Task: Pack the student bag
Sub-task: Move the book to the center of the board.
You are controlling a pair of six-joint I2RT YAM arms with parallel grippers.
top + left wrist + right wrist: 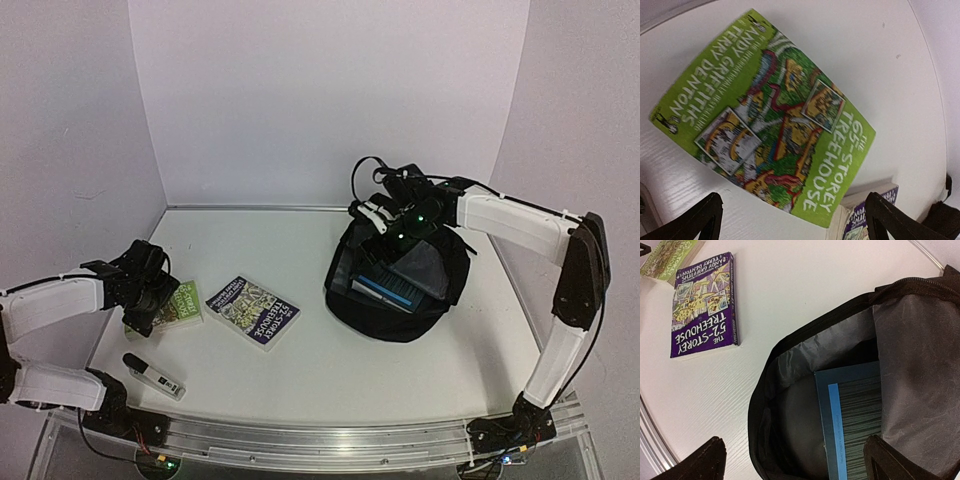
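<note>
Two books lie out on the left of the desk [330, 385]: a green one [770, 115] reading "65-Storey Treehouse" and, just beside it, a purple "52-Storey Treehouse" [702, 302]. The left gripper [792, 220] hangs right over the green cover, fingers spread wide, nothing between them. Over on the right side of the desk, the student bag [395, 325] lies with its mouth gaping, grey lining showing. A blue book [855, 415] sits inside it, partly under a grey inner flap. The right gripper [795, 460] hovers above that opening, fingers apart and holding nothing. Near the front left edge lies a small black-and-white stick-shaped item [153, 375], well apart from the bag.
</note>
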